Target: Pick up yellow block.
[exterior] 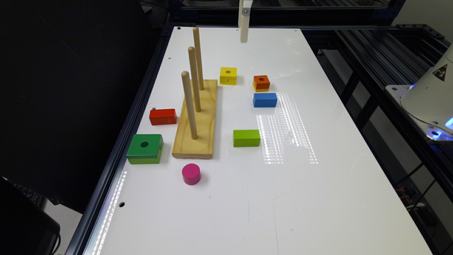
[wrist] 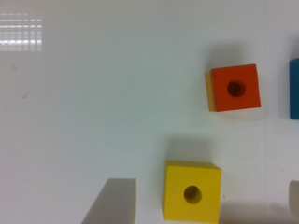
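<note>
White table: one yellow block, three pegs

I am hanging my pale gripper high over the far end of the glossy white table. Below me, the small all-yellow wooden cube with a round hole is sitting just beside the pine base with three upright wooden pegs, and the orange-topped cube with a yellow bottom layer is lying near it, close to the blue rectangular block.
</note>
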You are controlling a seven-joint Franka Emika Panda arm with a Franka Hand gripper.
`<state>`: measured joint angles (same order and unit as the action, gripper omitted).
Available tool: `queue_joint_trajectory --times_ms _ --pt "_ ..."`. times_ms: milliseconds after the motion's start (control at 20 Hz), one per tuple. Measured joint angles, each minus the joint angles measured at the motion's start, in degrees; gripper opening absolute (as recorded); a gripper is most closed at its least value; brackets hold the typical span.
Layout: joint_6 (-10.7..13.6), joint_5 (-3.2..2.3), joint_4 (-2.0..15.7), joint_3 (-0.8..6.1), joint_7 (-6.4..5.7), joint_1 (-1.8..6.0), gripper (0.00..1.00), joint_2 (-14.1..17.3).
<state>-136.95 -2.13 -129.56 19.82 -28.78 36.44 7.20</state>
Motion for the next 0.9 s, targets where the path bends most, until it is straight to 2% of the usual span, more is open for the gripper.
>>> queue_joint_trajectory --times_ms 500,550,750,900 --pt "-0.13 -0.08 0.19 0.02 0.0 0.03 1.0 0.29" --pt "-0.47 -0.19 0.15 0.02 -0.02 0.03 1.0 0.71" --pt "-3.47 -1.57 0.14 -0.11 -0.59 0.12 1.0 3.84" --pt "-3.75 -1.7 0.3 -0.15 -0.59 0.12 1.0 4.22"
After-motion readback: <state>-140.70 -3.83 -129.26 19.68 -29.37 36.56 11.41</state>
